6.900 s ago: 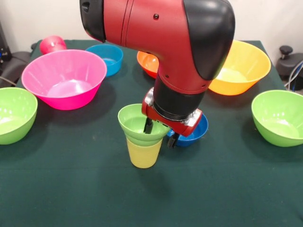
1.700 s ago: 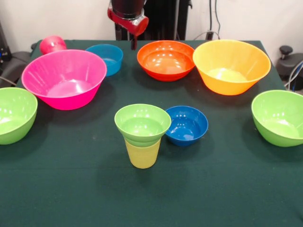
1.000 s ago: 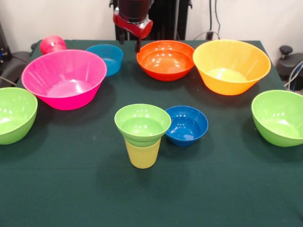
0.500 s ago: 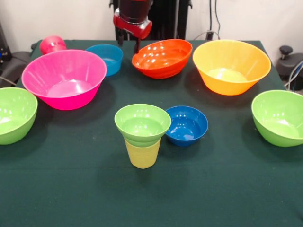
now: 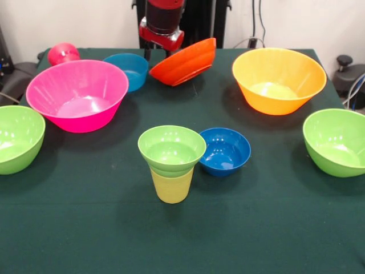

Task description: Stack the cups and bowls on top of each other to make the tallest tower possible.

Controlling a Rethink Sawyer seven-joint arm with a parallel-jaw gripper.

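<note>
A pale yellow cup (image 5: 172, 185) stands near the table's middle with a small lime green bowl (image 5: 171, 149) nested on it. My gripper (image 5: 157, 56) is at the far side, open at the far-left rim of the orange-red bowl (image 5: 185, 61). The bowl rests tilted on the table, its right side raised. A dark blue bowl (image 5: 224, 150) sits just right of the cup stack. A red cup (image 5: 63, 53) lies at the far left corner.
A big pink bowl (image 5: 77, 94) and a light blue bowl (image 5: 128, 69) sit left of the gripper. A yellow-orange bowl (image 5: 278, 79) sits at the far right. Lime green bowls sit at the left edge (image 5: 17, 137) and at the right edge (image 5: 336, 141).
The gripper came down onto the orange-red bowl's rim, pushed down on it and tipped the bowl. The bowl went from flat on the table to steeply tilted.
</note>
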